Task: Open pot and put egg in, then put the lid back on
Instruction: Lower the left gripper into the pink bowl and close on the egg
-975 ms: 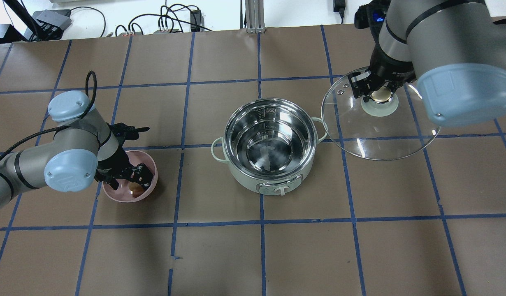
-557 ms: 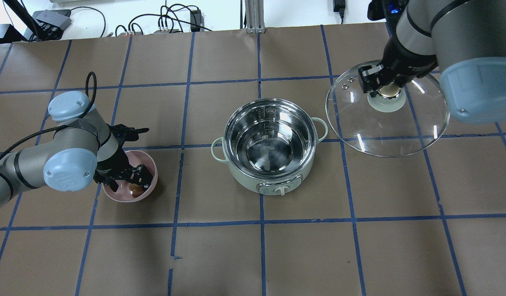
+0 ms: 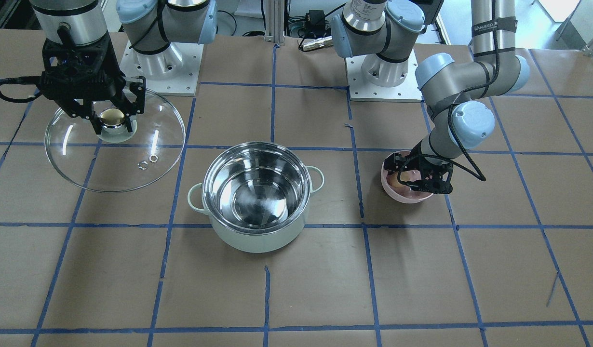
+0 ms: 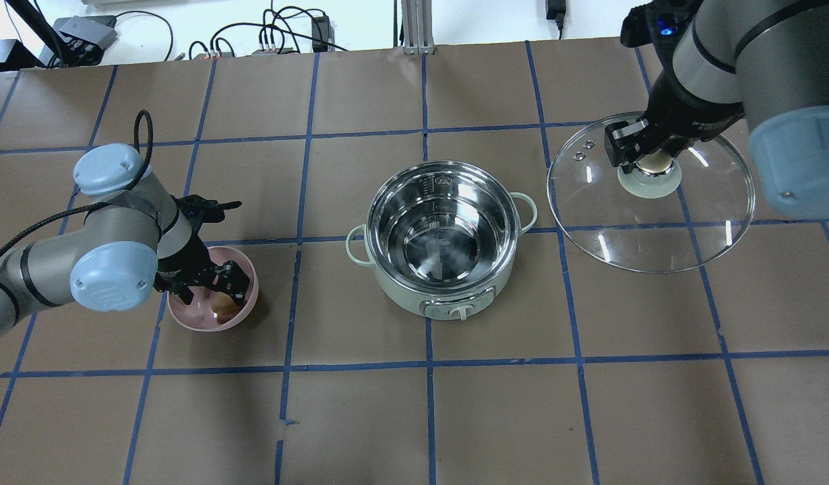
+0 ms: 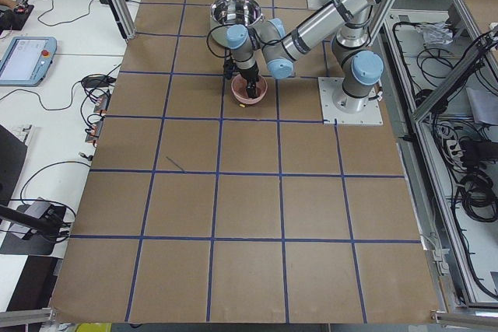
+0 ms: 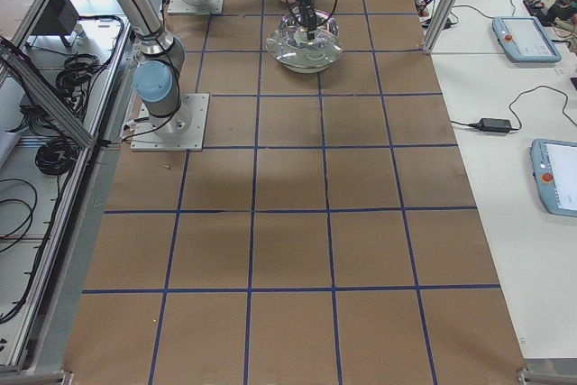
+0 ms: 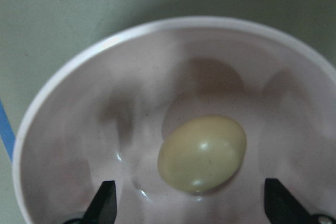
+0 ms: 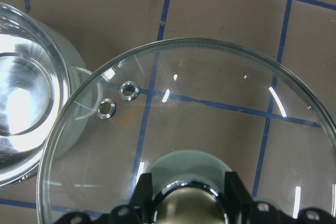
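Note:
The mint-green pot [image 4: 441,236] stands open and empty mid-table; it also shows in the front view [image 3: 256,195]. My right gripper [image 4: 647,156] is shut on the golden knob of the glass lid [image 4: 650,215] and holds it clear of the pot, to its right. The front view shows that lid [image 3: 114,144] and gripper [image 3: 112,120] on its left. The tan egg [image 7: 202,153] lies in the pink bowl [image 4: 212,296]. My left gripper [image 4: 212,293] is open inside the bowl, with its fingertips [image 7: 105,205] on either side of the egg and apart from it.
The table is brown paper with a blue tape grid. Cables and power bricks [image 4: 273,37] lie along the far edge. The two arm bases [image 3: 161,62] stand at the robot's side of the table.
My right gripper has carried the lid further right, away from the pot, and a little toward the table's near side. My left gripper has stayed over the bowl with a slight shift.

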You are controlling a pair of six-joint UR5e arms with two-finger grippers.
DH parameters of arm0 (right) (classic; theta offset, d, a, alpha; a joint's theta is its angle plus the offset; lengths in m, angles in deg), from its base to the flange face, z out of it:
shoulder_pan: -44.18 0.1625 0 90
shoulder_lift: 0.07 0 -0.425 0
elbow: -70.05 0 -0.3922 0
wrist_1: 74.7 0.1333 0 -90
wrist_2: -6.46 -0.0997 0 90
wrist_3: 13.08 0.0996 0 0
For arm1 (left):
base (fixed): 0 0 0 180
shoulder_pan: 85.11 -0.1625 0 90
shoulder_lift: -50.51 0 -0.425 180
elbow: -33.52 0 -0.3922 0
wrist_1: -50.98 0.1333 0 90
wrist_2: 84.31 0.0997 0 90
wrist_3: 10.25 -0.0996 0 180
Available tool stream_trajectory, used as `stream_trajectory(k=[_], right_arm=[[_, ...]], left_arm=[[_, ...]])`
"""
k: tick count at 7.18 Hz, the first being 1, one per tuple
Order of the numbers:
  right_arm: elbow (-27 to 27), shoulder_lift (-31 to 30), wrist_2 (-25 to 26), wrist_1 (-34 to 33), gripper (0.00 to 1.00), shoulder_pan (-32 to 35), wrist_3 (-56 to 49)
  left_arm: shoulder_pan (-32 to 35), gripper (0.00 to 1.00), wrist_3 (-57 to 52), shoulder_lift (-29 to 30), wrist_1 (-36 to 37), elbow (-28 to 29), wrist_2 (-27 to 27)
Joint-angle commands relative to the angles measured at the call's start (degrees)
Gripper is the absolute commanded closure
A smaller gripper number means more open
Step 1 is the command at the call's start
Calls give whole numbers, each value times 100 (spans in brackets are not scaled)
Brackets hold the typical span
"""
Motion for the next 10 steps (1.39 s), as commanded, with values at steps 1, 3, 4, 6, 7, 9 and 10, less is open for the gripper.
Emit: stream_trajectory(k=[1,3,4,6,7,9,10], right_arm=[[32,-7,1,-10,73,-5,32],[23,-33,97,51,72,-13,-11],[50,-76,19,26,72,-14,6],[120,-86,1,8,73,-14,15],[129,-86,10,-10,73,-14,6],[138,-94,10,8,73,-14,24],[138,-94,10,-1,73,-14,15]], left_arm=[[0,1,188,22,244,5,-20],[0,1,391,40,253,-3,-29],[0,1,391,66,253,-12,-116],[0,1,383,128,253,-3,-161],[0,1,365,128,244,-12,-135],[0,1,374,163,244,-47,-143],[0,1,374,198,235,-39,-126]])
